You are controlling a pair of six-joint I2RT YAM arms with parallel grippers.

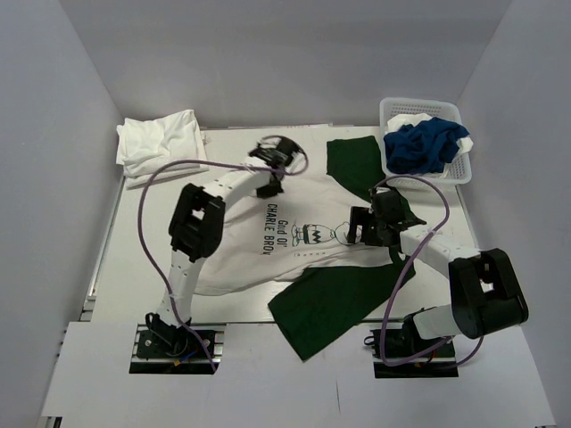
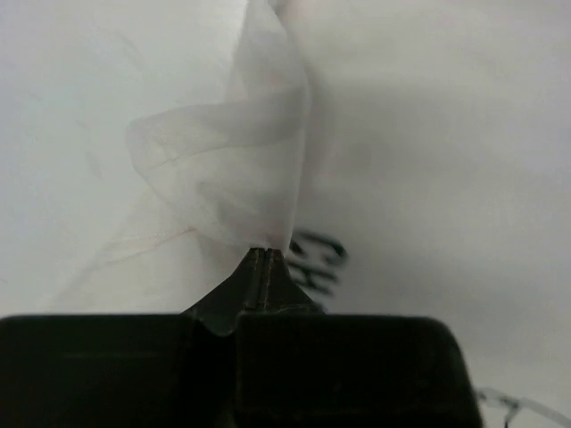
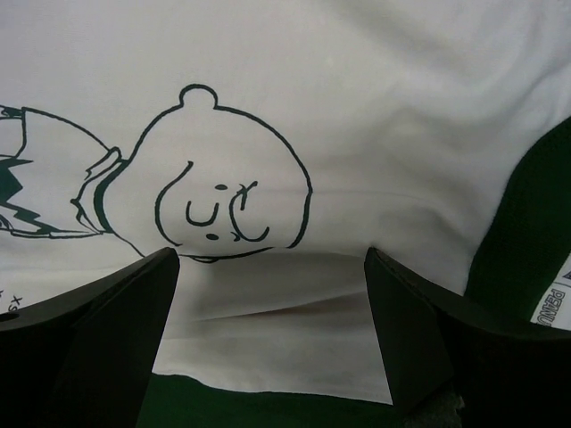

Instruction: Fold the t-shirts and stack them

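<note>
My left hand (image 2: 263,254) is pinched fully shut on a raised fold of the printed white t-shirt (image 1: 268,254), close to its black lettering at the far edge. That shirt lies spread across the middle of the desk (image 1: 134,232), and its sleeves and collar are dark green. My right hand (image 3: 269,259) is wide open over the cartoon head, holding nothing. Plain white t-shirts (image 1: 161,143) sit at the far left corner. A blue t-shirt (image 1: 426,147) lies in the basket (image 1: 393,107) at far right.
</note>
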